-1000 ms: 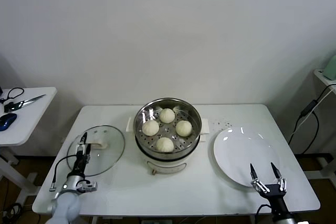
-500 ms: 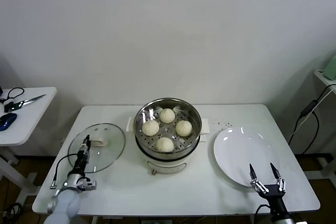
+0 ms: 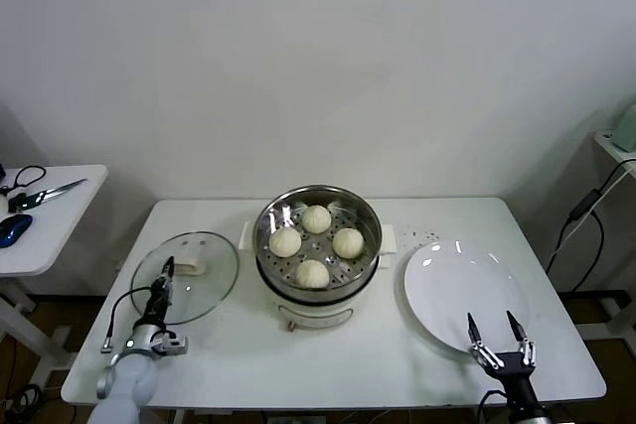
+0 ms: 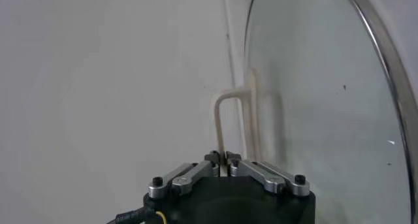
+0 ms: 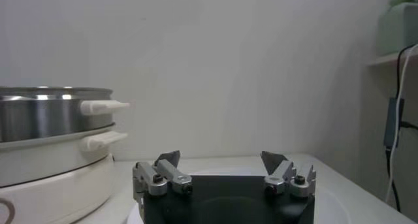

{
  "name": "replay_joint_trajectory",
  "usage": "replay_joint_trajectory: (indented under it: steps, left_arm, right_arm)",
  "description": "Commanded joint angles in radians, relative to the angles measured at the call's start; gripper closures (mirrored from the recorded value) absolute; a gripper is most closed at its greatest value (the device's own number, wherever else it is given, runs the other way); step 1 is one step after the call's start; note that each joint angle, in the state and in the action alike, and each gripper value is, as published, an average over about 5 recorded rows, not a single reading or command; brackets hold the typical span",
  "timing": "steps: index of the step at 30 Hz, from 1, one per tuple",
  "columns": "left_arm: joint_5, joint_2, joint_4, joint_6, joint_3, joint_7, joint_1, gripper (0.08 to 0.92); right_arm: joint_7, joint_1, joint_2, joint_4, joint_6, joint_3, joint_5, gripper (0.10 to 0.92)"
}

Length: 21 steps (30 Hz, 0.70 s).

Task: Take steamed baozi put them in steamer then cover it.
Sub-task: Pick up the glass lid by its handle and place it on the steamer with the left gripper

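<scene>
Four cream-white baozi (image 3: 316, 218) lie in the perforated tray of the steel steamer (image 3: 370, 217) at mid-table. The glass cover (image 3: 204, 290) is left of the steamer, tilted, with its white handle (image 3: 190, 267) facing up. My left gripper (image 3: 167, 267) is shut on that handle; in the left wrist view the gripper (image 4: 225, 159) pinches the thin white handle (image 4: 220, 117) with the glass cover (image 4: 313, 101) beyond it. My right gripper (image 3: 491, 323) is open and empty over the near edge of the white plate (image 3: 457, 280); it also shows in the right wrist view (image 5: 221, 159).
The steamer (image 5: 46, 114) with its white side handles stands off to one side in the right wrist view. A small side table (image 3: 45, 215) with scissors and a blue mouse stands at the far left. The table's front edge is close to both arms.
My left gripper has moved slightly down and closed on the cover's handle, and the cover has shifted a little toward the steamer. The right gripper has drifted slightly left.
</scene>
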Motion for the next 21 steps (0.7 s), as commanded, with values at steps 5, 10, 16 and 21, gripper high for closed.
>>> replay_joint_trajectory:
  steps: [5,10,16,21]
  left_arm:
    - [-0.006,-0.001,-0.016,0.003,0.001,0.003,0.001,0.857]
    - [-0.078,0.015,-0.121,0.012,0.003,0.033,0.036,0.857]
    - [-0.238,0.081,-0.345,0.064,0.001,0.128,0.109,0.857]
    - [-0.373,0.157,-0.536,0.172,-0.009,0.268,0.182,0.857]
  right_arm:
    - [0.003,0.005,0.011,0.003,0.0,-0.001,-0.01,0.203]
    - [0.008,0.002,0.011,0.01,0.0,0.001,-0.011,0.203]
    - [0.01,-0.001,0.012,0.011,0.004,-0.001,-0.009,0.203]
    - [0.01,0.0,0.016,0.007,0.007,-0.006,-0.01,0.203]
